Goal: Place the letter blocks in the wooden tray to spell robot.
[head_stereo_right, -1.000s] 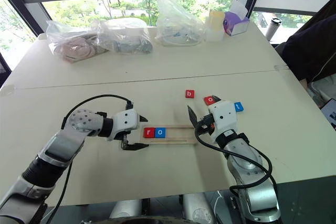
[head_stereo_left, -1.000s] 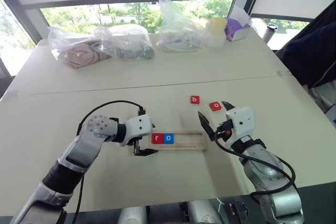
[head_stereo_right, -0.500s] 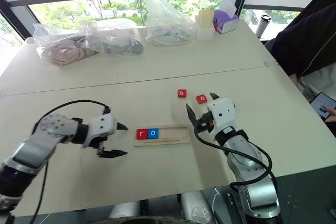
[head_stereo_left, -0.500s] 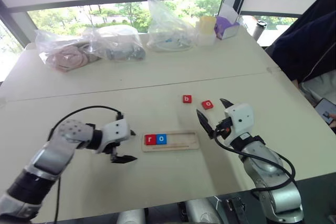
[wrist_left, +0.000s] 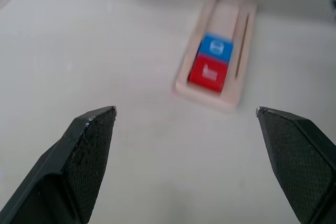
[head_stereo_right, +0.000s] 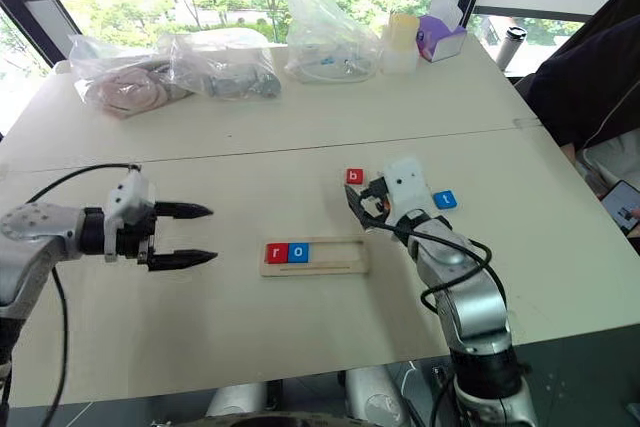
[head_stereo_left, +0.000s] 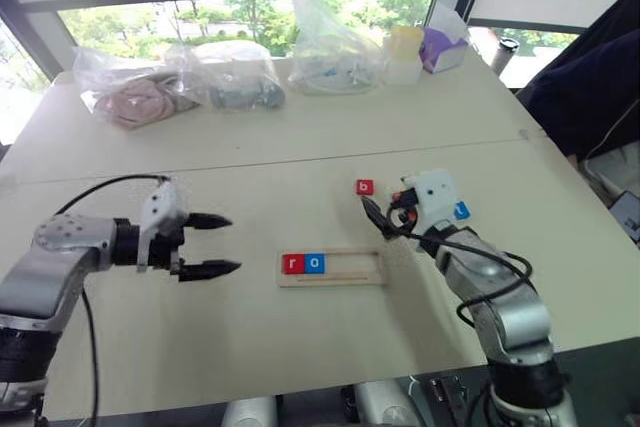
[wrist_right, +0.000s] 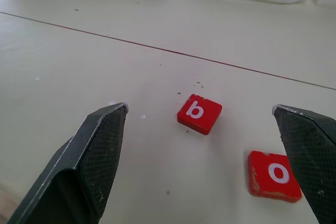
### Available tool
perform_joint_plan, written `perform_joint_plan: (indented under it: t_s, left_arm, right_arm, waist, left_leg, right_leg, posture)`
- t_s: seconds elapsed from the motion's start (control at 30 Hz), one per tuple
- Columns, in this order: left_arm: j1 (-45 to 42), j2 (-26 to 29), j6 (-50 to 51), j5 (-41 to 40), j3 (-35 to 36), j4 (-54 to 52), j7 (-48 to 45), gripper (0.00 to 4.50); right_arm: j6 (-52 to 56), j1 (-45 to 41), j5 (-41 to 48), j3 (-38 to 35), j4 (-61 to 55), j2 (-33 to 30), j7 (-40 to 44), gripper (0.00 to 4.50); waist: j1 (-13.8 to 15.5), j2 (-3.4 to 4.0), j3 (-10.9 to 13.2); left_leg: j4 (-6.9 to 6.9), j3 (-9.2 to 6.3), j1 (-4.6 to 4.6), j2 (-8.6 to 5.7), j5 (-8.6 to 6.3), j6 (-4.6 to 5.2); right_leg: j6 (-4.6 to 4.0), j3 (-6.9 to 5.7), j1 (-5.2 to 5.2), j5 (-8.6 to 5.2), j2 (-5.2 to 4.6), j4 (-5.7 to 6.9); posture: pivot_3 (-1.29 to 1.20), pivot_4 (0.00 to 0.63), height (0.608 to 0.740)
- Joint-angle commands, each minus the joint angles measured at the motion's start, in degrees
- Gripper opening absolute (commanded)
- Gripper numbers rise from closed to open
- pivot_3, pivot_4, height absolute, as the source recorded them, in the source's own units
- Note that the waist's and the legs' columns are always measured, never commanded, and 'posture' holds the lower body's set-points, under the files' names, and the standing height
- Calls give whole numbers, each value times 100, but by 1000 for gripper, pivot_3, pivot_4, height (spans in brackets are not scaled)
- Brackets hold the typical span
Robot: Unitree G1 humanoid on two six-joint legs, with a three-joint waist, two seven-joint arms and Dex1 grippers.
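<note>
**r and o seated, b next, both tools empty**

Left to right:

- Left tool: fingers spread wide, nothing between them. Arm is held out to the left side of the bench, tool roughly level and pointing right toward the tray, well apart from it.
- Wooden tray: lies flat mid-bench, long axis left-right. Red r block and blue o block sit touching in its left end; the remaining slots to the right are bare.
- Red b block: loose on the bench beyond the tray's right end, flat, letter up.
- Right tool: fingers wide apart, empty, low over the bench and aimed slightly down. In its wrist view the b block lies ahead between the two fingers, not yet touched; the red o block sits just beside it, nearer one finger.
- Blue t block: on the bench to the right of the right tool.

Handling judgement: blocks look light, rigid and thin, likely to skid on the smooth bench if nudged on one side only. Take b by two opposite edges, fingers square to them and low. The o block is close enough to get bumped on the close. The tray is shallow and narrow, so a tilted block could catch on the rim.
</note>
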Motion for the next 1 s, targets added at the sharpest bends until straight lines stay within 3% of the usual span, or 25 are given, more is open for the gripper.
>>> perform_joint_plan:
  t_s: [0.03,0.17,0.37,0.83,0.93,1.0]
  left_arm:
    - [-121,-233,396,-609,274,-523,318,4481]
    - [-20,-344,618,-782,240,-921,586,4481]
    - [132,-416,839,-918,156,-1393,945,4481]
    - [76,-540,681,-714,-92,-1339,1222,4481]
    - [111,-523,604,-660,-124,-1313,1195,4500]
    - [154,-498,581,-673,-112,-1313,1146,4500]
  right_arm:
    - [346,-524,-62,16,564,515,-483,4500]
    - [422,-835,-179,-64,1275,978,-877,4500]
    - [259,-1046,-352,-66,1842,981,-1001,4500]
    - [-254,-1676,-706,169,3071,1307,-1257,4500]
    - [-180,-1647,-808,201,3125,1379,-1354,3670]
    - [-150,-1577,-905,268,3048,1351,-1362,2711]
  waist:
    - [-22,-1,0]
    - [-15,-1,0]
    - [-27,0,1]
    - [-27,-1,0]
    - [-28,-1,0]
    - [-27,-1,0]
  left_leg:
    - [0,0,1,1,0,0]
    - [-4,-13,-4,5,0,0]
    - [5,-14,-39,1,1,-1]
    - [9,-11,-36,-1,2,-2]
    - [8,-11,-35,-1,2,-3]
    - [9,-13,-35,-1,2,-3]
  right_leg:
    - [-1,0,-1,1,4,0]
    - [-9,1,-10,22,9,10]
    - [-5,-1,-37,24,8,14]
    - [-5,-3,-36,26,11,15]
    - [-6,-3,-37,27,11,16]
    - [-6,-3,-37,27,11,17]
  posture:
    - [0,150,740]
    - [0,150,740]
    - [0,150,740]
    - [0,150,740]
    - [0,150,740]
    - [0,150,740]
